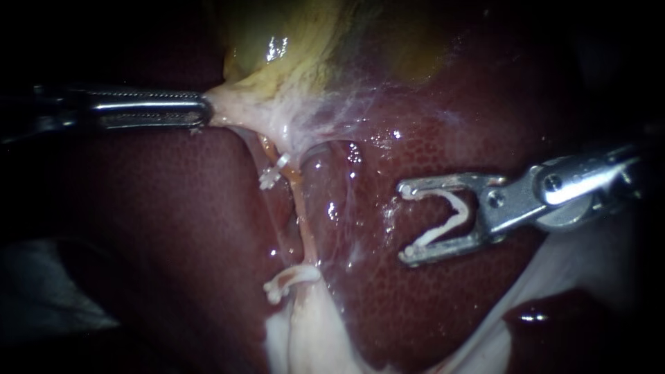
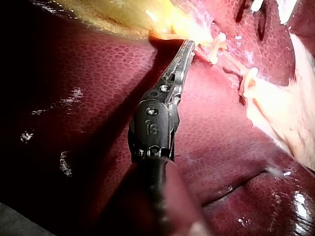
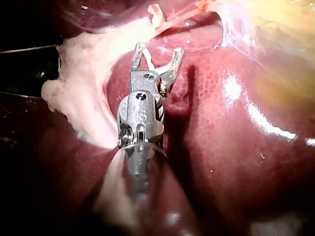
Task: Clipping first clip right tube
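Entering from three o'clock, the right instrument's pincer (image 1: 407, 222) stood wide yet held a white V-shaped plastic clip (image 1: 443, 228) against both halves, apart from the glistening translucent right tube (image 1: 332, 208) at its nine o'clock. The left instrument's pincer (image 1: 201, 113) was clamped on pale stringy tissue (image 1: 242, 111) at the yellow-green gallbladder's (image 1: 277, 48) edge.

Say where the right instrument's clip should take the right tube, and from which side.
Probably its bare middle stretch: the right tube runs taut and near-vertical, as the left instrument grips gallbladder tissue above it. Come from the endoscope view's right, where the right instrument points its open clip squarely across it.
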Robot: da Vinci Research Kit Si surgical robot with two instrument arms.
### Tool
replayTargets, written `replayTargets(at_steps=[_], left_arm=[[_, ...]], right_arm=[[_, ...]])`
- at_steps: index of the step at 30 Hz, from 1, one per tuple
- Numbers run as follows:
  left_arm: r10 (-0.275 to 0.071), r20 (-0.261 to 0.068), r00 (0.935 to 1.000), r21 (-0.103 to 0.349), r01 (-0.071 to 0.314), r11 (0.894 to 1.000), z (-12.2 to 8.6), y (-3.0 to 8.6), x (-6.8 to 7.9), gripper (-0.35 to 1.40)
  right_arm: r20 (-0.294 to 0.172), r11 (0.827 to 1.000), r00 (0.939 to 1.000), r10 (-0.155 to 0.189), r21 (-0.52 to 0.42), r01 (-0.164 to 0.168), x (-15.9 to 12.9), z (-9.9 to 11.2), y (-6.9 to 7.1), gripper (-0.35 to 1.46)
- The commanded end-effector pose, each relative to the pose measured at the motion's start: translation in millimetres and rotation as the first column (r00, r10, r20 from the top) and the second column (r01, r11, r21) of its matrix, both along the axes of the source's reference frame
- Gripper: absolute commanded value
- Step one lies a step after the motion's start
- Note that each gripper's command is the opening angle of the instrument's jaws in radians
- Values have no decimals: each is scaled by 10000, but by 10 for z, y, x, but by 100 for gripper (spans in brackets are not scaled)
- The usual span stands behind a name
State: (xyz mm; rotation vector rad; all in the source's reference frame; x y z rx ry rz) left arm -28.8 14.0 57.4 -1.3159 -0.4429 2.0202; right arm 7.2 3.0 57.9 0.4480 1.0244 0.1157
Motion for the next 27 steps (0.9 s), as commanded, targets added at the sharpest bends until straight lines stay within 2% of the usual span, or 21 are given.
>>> replayTargets(at_steps=[1, 8, 11, 17, 19, 27], left_arm=[[-3, -8, 10000, -6, 3, 10000, 0, 0, -1, -35], [-9, -11, 10000, -6, 9, 10000, 0, 0, -2, -35], [-13, -14, 10000, -6, 13, 10000, -1, -1, -3, -35], [-24, -20, 10000, -6, 24, 10000, -2, -1, -6, -35], [-27, -22, 10000, -6, 27, 10000, -2, -1, -7, -35], [-30, -24, 10000, -6, 30, 10000, -4, -2, -8, -35]], right_arm=[[48, 9997, 9999, 140, 221, -141, 4, 1, -1, 50], [276, 9891, 9966, 778, 1228, -806, 33, 17, -6, 50], [419, 9790, 9934, 1067, 1703, -1123, 42, 25, -7, 50], [503, 9574, 9882, 1444, 2453, -1524, 60, 45, -9, 50], [517, 9512, 9870, 1524, 2635, -1607, 67, 53, -10, 50], [364, 9278, 9876, 1529, 3387, -1561, 95, 90, -23, 50]])
